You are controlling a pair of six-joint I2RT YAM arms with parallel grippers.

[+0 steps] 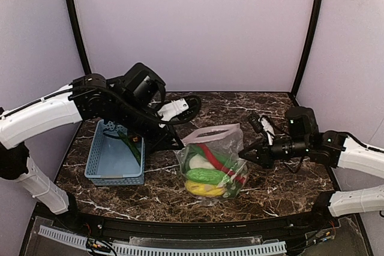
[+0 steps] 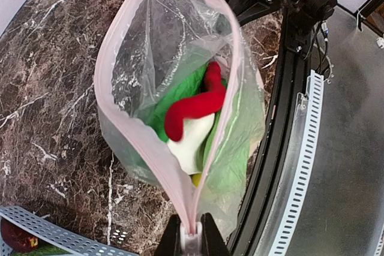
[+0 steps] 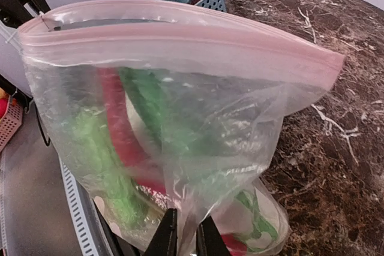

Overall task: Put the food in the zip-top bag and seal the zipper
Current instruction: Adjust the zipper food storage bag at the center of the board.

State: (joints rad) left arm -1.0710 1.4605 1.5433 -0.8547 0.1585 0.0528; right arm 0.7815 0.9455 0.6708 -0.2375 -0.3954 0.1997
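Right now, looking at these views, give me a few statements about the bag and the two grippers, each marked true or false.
1. The bag is open at the mouth. True.
2. The chilli is outside the bag. False: it lies inside it.
3. The left gripper pinches the seal strip at one end. True.
4. The right gripper hangs open, clear of the bag. False: it is shut on the bag's plastic.
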